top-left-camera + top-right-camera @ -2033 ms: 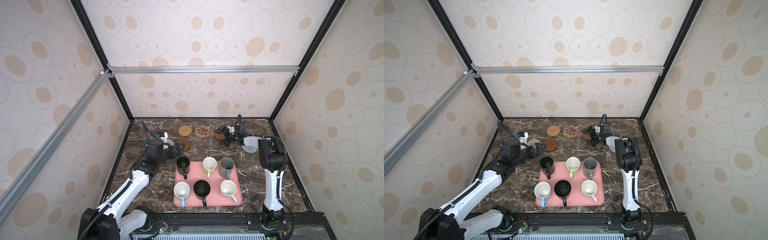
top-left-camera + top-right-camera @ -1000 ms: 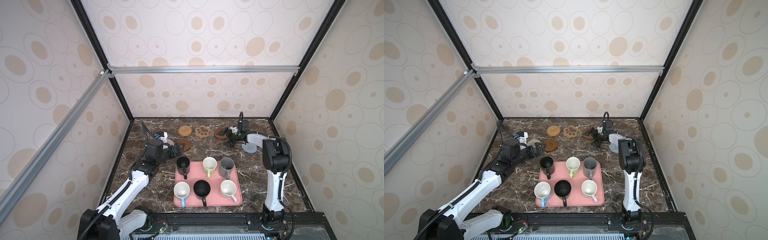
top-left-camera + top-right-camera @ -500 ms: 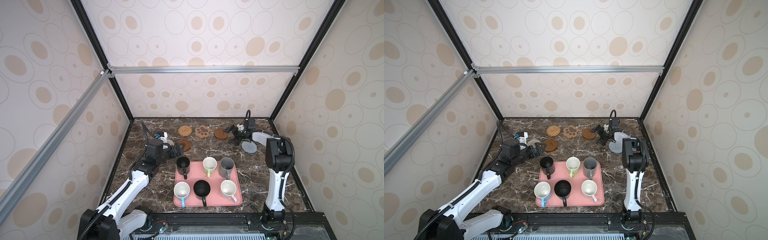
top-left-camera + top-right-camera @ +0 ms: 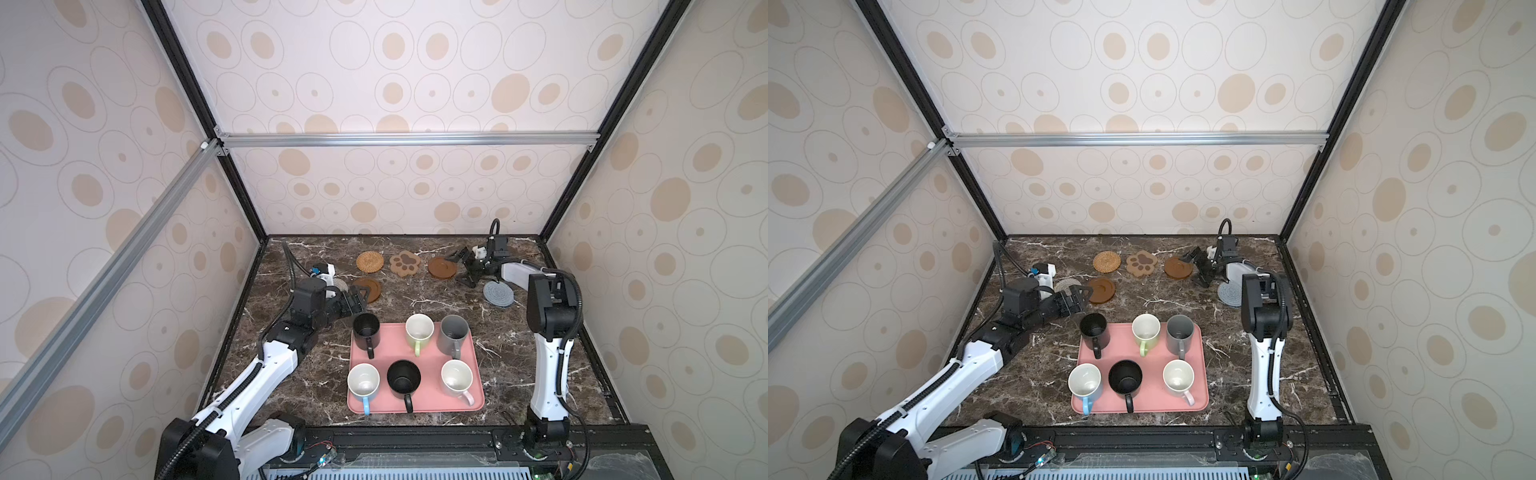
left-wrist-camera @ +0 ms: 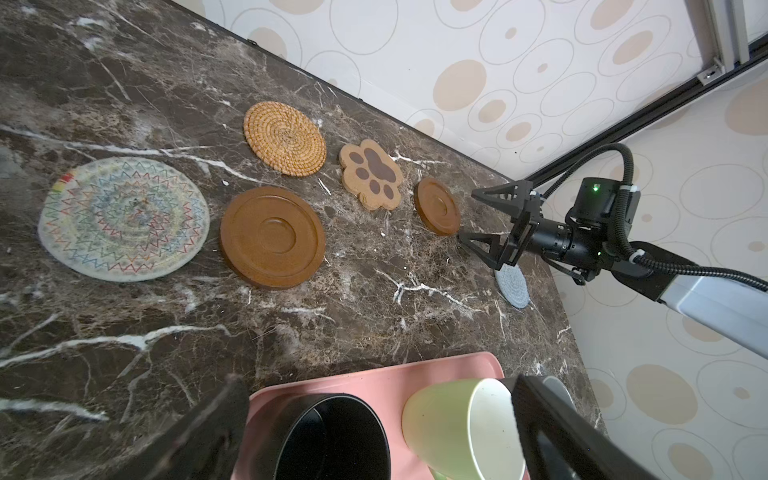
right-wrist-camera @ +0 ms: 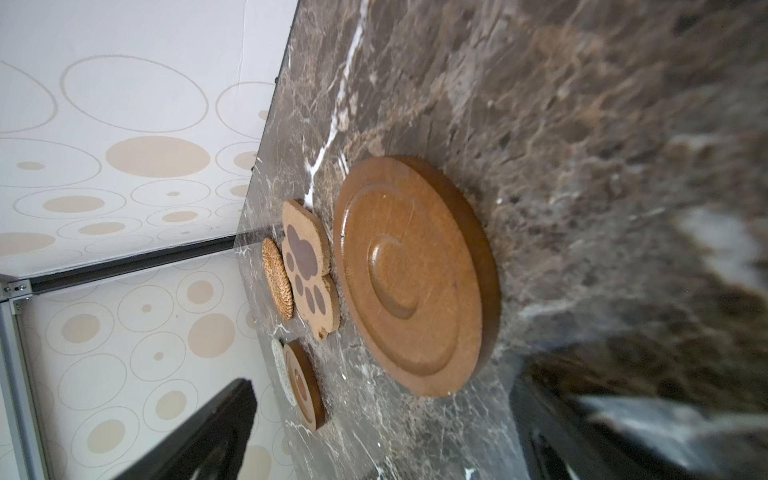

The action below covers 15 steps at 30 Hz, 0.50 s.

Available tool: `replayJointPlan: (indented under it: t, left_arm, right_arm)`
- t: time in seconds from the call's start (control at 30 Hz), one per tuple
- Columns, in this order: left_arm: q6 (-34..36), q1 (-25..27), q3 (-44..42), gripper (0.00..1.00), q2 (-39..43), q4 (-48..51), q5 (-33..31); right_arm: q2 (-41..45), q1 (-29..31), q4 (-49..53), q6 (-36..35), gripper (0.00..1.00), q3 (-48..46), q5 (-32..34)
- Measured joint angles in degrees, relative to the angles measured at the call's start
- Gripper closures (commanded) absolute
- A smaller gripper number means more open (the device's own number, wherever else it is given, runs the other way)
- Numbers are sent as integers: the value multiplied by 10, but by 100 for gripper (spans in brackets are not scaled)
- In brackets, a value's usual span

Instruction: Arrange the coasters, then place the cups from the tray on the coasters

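Wooden coaster (image 4: 442, 267) is lying flat on the desk (image 4: 415, 299) at far right, just beside the right gripper (image 4: 455, 269), whose jaws, like the left gripper's (image 4: 362, 302), are standing spread and empty; thin, stiff and light, it is probably needing a rim pinch.

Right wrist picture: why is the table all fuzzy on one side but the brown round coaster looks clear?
Right wrist view: the marble table close to the lens is out of focus, while the brown wooden coaster farther off is sharp; the right gripper's fingers are dark blurs. Left wrist view: the rattan coaster is crisp, only the left gripper's fingers blurred.
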<state>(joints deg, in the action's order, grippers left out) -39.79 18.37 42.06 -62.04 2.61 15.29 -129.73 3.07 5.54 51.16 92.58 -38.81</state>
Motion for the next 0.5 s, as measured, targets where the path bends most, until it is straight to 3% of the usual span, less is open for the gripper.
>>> replayJointPlan:
  t: [0.5]
  left_arm:
    - [0, 0, 0, 0, 0, 0, 0]
  right_arm:
    - [-14, 0, -17, 11, 0, 14, -3]
